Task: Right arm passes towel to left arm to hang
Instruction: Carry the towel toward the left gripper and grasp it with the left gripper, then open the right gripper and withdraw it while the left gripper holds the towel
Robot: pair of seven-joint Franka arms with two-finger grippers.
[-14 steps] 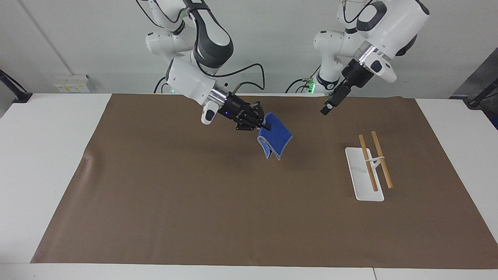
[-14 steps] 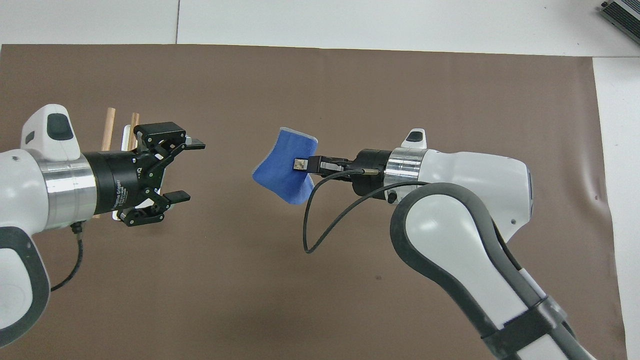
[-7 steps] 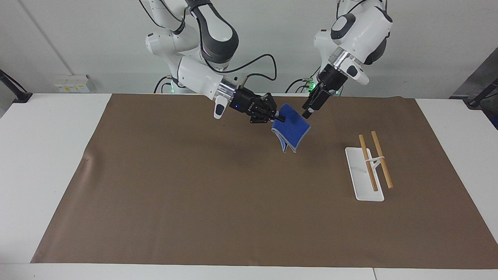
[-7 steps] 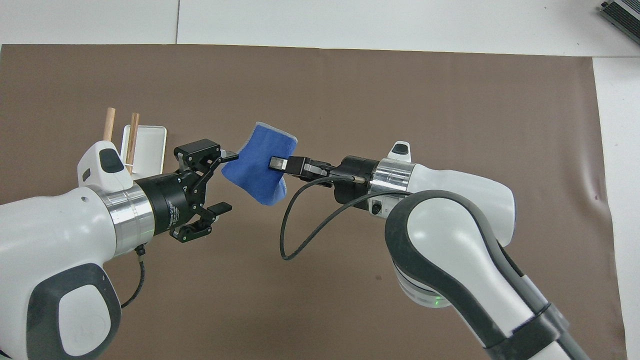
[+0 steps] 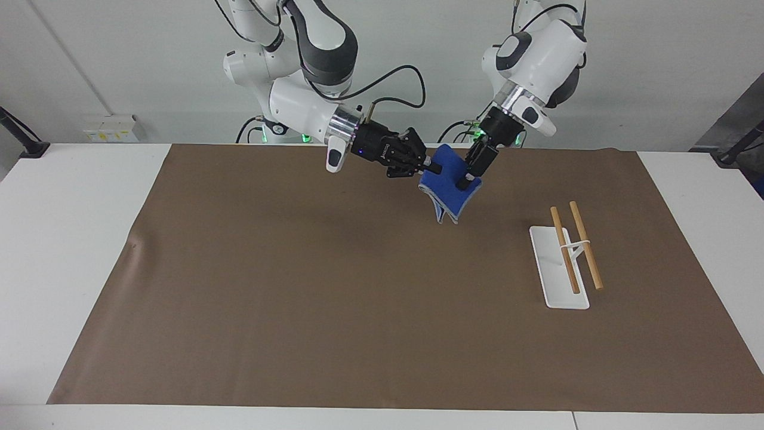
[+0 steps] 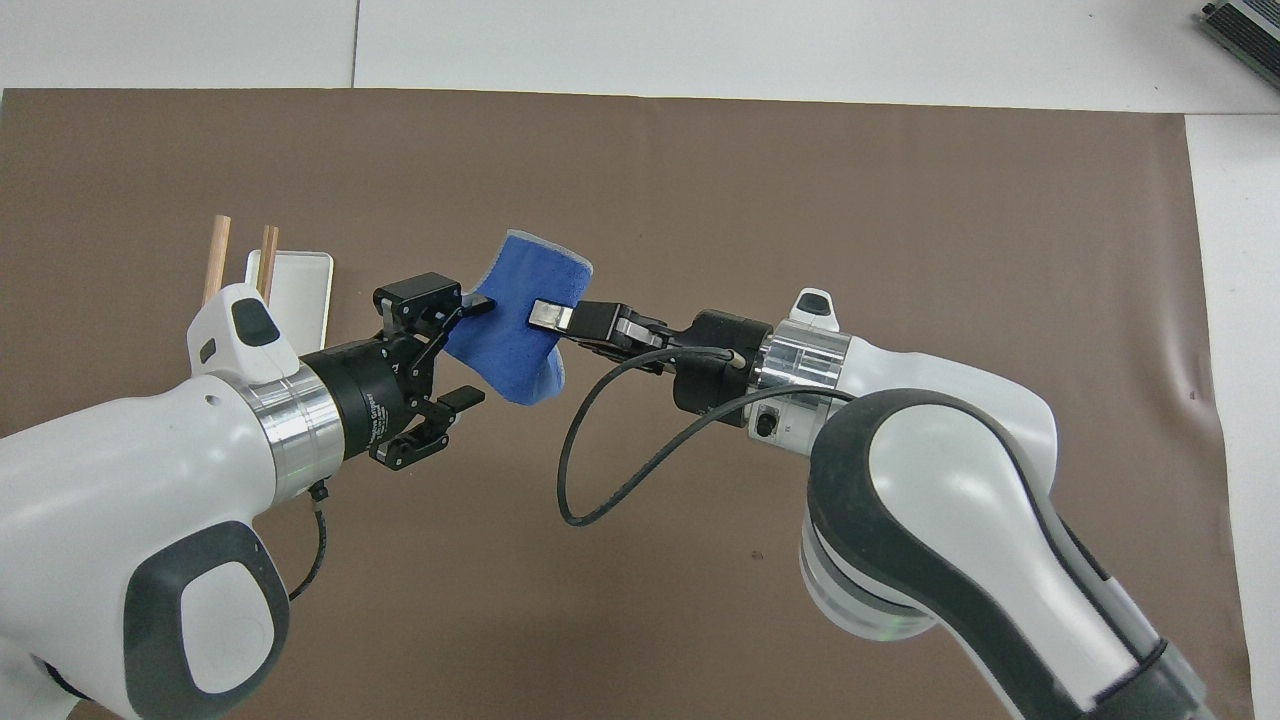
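- Midair over the brown mat (image 5: 298, 298), held up off the desk (image 5: 77, 239): towel (image 5: 449, 185), blue with a pale grey edge, folded and drooping to a point at the bottom.
- Pinched at one upper corner by right end effector (image 5: 431, 169), fingertips pressed together on the cloth; reached in from the right arm (image 5: 298, 113), whose loose black cable (image 6: 600, 440) loops out above the wrist.
- Brought to the towel's other edge: left end effector (image 5: 464, 180), coming from the left arm (image 5: 537, 60); fingers spread, one fingertip (image 6: 478, 307) lying against the cloth, the other fingertip (image 6: 468, 398) clear of it and below in the overhead view; no closed grip on the towel visible.
- Set with the towel between the two end effectors, tips pointing toward each other.
- Standing on the mat toward the left arm's end of the desk, well apart from the towel: white rack (image 5: 552, 280) with a flat base and two wooden bars (image 5: 585, 251) carried side by side on a white upright; nothing hung on it.
- Lying flat across most of the white desk: the mat, with one small dent near the edge toward the right arm's end.
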